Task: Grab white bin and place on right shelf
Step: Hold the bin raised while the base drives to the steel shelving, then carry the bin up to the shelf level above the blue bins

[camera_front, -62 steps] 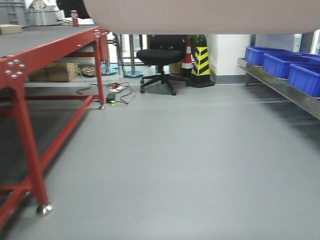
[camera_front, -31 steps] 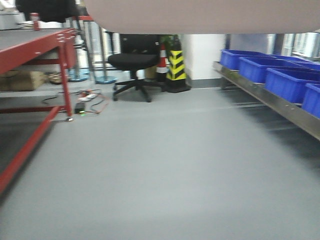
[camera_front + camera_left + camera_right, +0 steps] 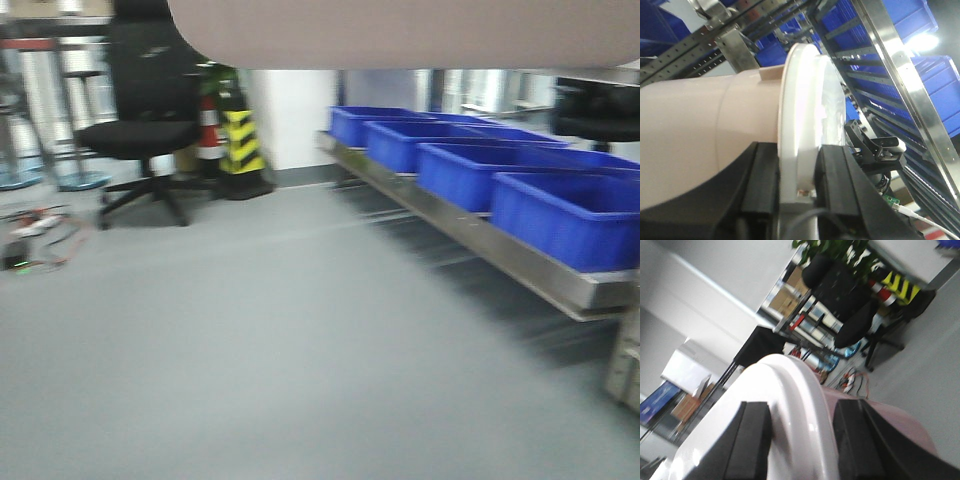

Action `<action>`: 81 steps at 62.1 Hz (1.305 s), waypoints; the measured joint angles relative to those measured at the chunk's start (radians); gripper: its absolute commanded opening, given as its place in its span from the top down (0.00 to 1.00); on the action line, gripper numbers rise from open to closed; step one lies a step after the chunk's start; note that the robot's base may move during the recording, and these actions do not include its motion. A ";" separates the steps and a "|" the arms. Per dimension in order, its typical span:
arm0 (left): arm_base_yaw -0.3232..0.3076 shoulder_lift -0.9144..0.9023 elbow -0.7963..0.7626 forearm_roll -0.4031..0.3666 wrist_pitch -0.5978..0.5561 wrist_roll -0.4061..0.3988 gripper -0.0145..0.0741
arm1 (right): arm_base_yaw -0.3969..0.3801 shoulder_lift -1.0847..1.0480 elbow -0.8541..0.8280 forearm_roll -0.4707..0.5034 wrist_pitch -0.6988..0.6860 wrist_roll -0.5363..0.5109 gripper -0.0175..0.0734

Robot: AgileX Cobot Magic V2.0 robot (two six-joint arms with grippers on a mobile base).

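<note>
Observation from the remote station. The white bin (image 3: 400, 30) was carried aloft between both arms. Its pale underside filled the top of the front view, clear of the grey floor (image 3: 260, 350).

The left gripper (image 3: 797, 170) was clamped on the bin's lid rim. One black finger (image 3: 762, 175) lay against the pinkish body side and the other against the glossy lid side, both touching. That wrist view was strongly canted, so the rails of the right shelf (image 3: 900, 65) and its perforated uprights (image 3: 685, 45) ran diagonally beyond the bin.

The right gripper (image 3: 802, 435) was likewise closed over the white rim, with a black finger (image 3: 752, 435) pressed to each face of it. That wrist view was also canted, looking past the bin toward an office chair (image 3: 860, 322).

In the front view the shelf stood to the right of the bin and lower, carrying a row of blue bins (image 3: 570, 215). The white bin was not resting on it. I could not see the arm links themselves.
</note>
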 measured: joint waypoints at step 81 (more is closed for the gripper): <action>0.000 0.000 0.000 0.002 0.002 0.000 0.98 | 0.000 0.000 0.000 0.000 0.000 0.000 0.74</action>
